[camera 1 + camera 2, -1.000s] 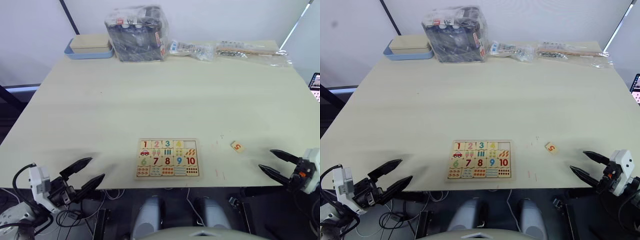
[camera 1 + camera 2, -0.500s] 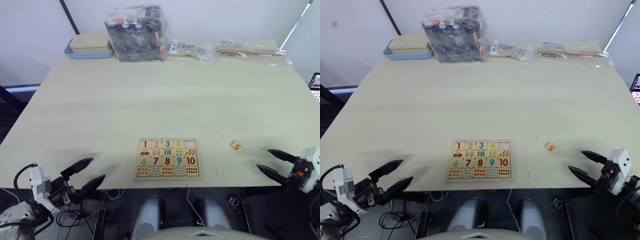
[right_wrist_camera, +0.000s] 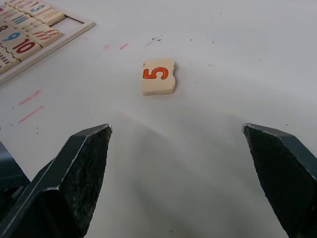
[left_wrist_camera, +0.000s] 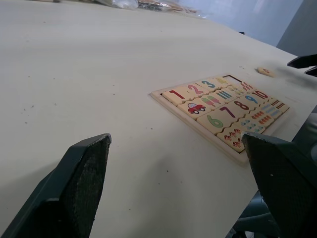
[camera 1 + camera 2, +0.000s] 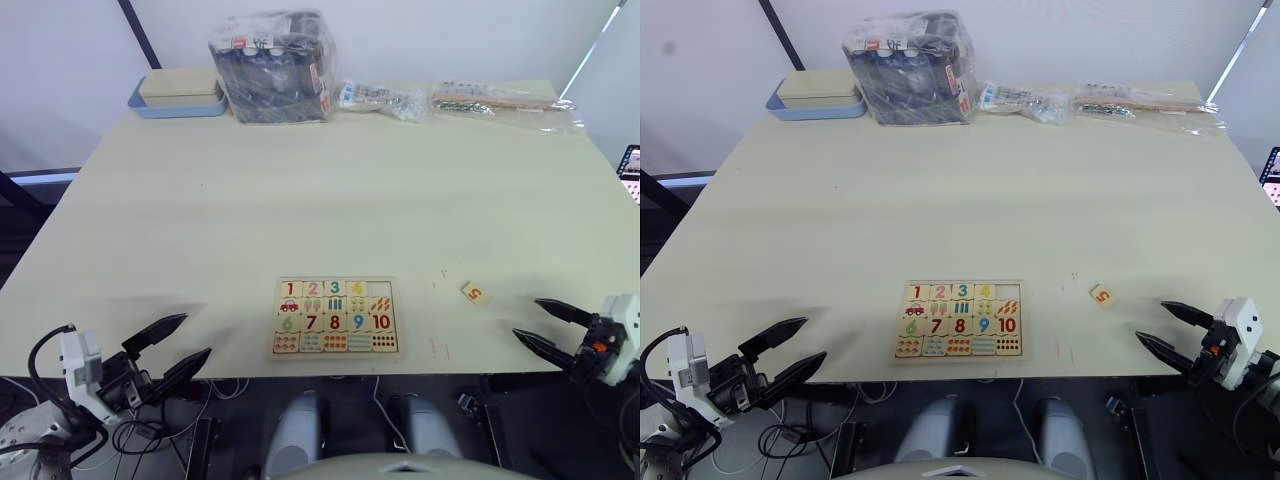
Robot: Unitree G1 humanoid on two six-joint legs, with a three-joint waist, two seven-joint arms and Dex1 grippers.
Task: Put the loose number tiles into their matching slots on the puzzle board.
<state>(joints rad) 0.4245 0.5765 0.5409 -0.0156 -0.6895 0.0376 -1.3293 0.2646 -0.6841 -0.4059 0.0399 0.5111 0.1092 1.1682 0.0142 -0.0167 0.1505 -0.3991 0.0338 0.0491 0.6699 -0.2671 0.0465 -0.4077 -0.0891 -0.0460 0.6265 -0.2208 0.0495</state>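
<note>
Tiles 1 to 4 are seated in the puzzle board (image 5: 335, 317), its top-right slot left bare; the 5 tile (image 3: 158, 76) lies beside it, framed by the spread, empty right gripper (image 5: 545, 327), the left gripper (image 5: 170, 347) likewise spread.

My left gripper (image 5: 168, 345) had two black, tapering, pointed fingers (image 4: 74, 188) with a matte, slightly grainy surface. They joined a dark block fixed to a white housing, and black cables looped around it. My right gripper (image 5: 1174, 328) had the same black pointed fingers (image 3: 74, 178) on a white housing, with a small orange-red mark near the finger base.
</note>
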